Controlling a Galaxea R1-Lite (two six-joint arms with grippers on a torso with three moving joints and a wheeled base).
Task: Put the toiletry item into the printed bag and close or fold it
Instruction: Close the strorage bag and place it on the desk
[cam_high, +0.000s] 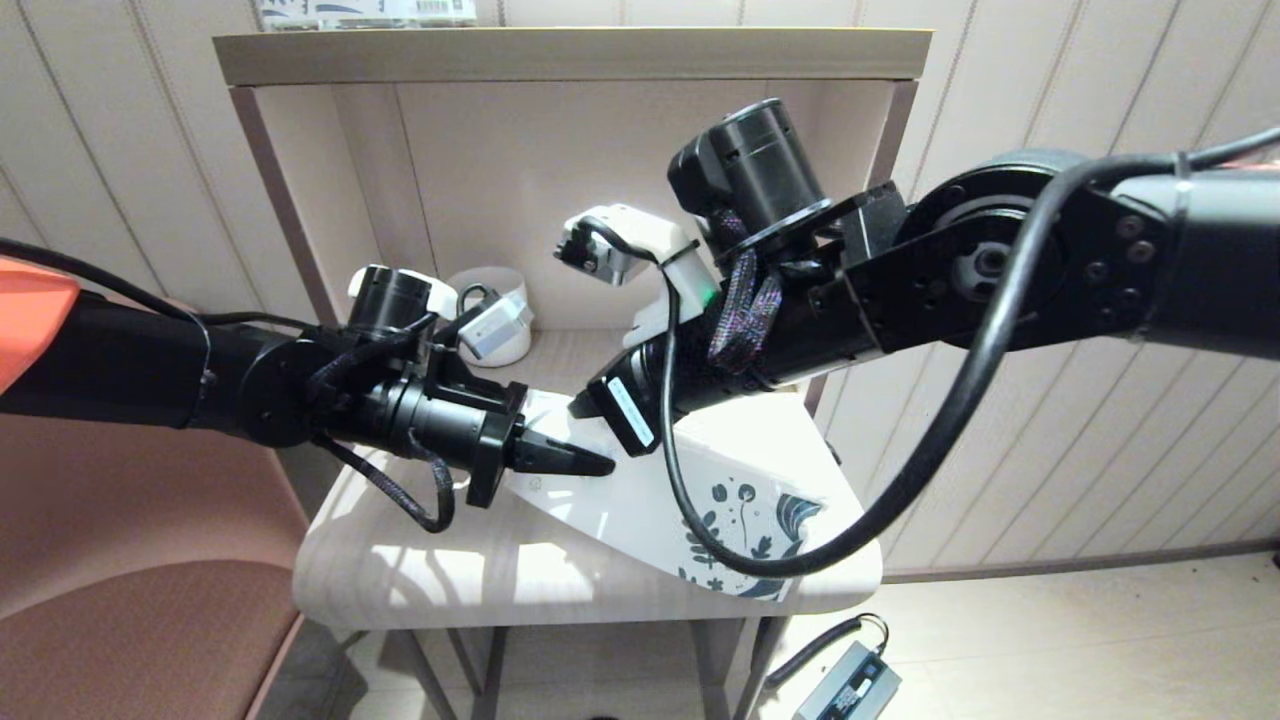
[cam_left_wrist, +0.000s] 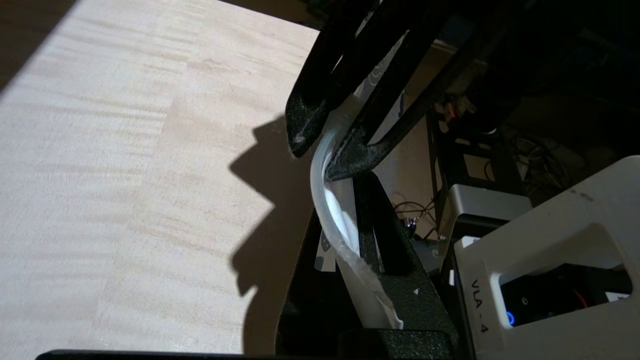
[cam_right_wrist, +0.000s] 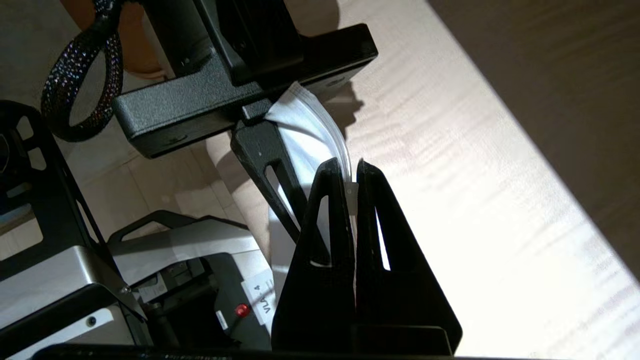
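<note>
The printed bag (cam_high: 650, 495) is a white pouch tilted over the small table (cam_high: 420, 560). Its leaf-printed end (cam_high: 745, 530) is low at the front right edge and its plain end is raised. My left gripper (cam_high: 575, 460) is shut on the plain end's rim from the left. My right gripper (cam_high: 592, 402) is shut on the same rim just behind it. The left wrist view has the rim (cam_left_wrist: 337, 235) curving between the left gripper (cam_left_wrist: 340, 210) fingers. In the right wrist view the right gripper (cam_right_wrist: 351, 172) pinches the bag's edge (cam_right_wrist: 310, 125). No toiletry item shows.
A white mug (cam_high: 500, 295) stands at the back of the table under the shelf (cam_high: 570, 55). A printed box with a barcode label (cam_high: 370, 10) lies on the shelf top. A brown seat (cam_high: 120, 600) is at the left. A power adapter (cam_high: 850, 685) lies on the floor.
</note>
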